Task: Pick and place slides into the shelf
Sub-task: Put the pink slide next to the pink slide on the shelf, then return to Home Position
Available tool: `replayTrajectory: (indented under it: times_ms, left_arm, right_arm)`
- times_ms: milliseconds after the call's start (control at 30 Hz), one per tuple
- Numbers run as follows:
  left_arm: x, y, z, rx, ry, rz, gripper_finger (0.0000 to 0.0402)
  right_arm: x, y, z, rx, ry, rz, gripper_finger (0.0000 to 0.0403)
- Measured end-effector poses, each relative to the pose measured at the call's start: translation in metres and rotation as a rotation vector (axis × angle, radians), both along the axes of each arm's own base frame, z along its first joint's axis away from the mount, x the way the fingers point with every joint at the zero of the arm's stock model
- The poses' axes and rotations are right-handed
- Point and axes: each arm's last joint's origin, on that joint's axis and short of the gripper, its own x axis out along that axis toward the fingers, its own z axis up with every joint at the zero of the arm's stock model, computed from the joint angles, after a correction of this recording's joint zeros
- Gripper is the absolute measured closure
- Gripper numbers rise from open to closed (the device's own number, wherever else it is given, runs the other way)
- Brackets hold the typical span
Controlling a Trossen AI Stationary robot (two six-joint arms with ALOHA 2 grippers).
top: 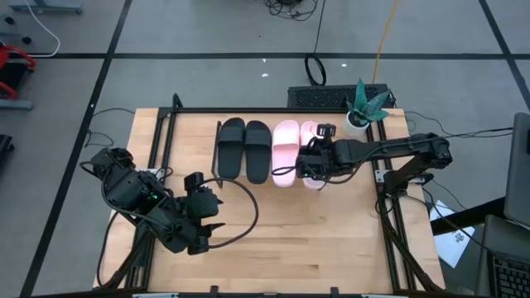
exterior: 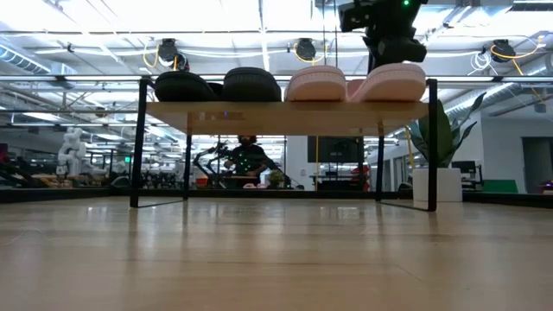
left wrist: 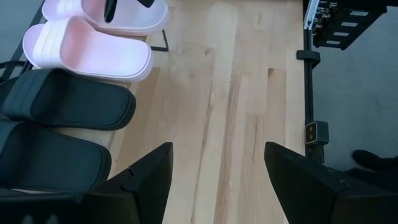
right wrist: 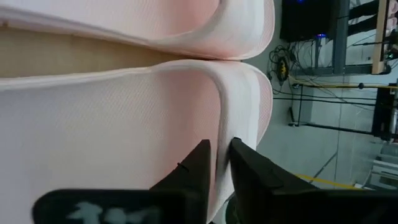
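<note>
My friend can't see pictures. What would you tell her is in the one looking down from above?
Four slides sit in a row on the shelf: a black pair, then a pink pair. The right gripper is at the outer pink slide; the left gripper hangs open over the table.

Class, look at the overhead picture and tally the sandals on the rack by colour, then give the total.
Matte black slip-on slides: 2
Pale pink slip-on slides: 2
Total: 4, all on the light wooden shelf; the right gripper is at the outer pink one.
</note>
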Motion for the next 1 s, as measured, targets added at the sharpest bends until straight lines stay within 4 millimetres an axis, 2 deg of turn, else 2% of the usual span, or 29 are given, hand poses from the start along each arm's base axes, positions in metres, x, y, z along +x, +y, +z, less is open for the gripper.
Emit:
replayTrajectory:
  times_ms: [567, 767, 1000]
  left_arm:
    - [0.000, 0.000, 0.000, -0.011, -0.002, 0.014, 0.0149]
    - [0.000, 0.000, 0.000, -0.010, -0.002, 0.014, 0.0149]
    - [0.000, 0.000, 0.000, -0.006, -0.003, 0.011, 0.0149]
  right_arm:
    - [-0.001, 0.001, 0.000, 0.003, 0.007, 0.006, 0.0247]
    - [-0.007, 0.007, 0.007, 0.004, -0.017, 0.031, 0.0228]
    - [-0.015, 0.022, 0.024, 0.015, -0.090, 0.088, 0.0224]
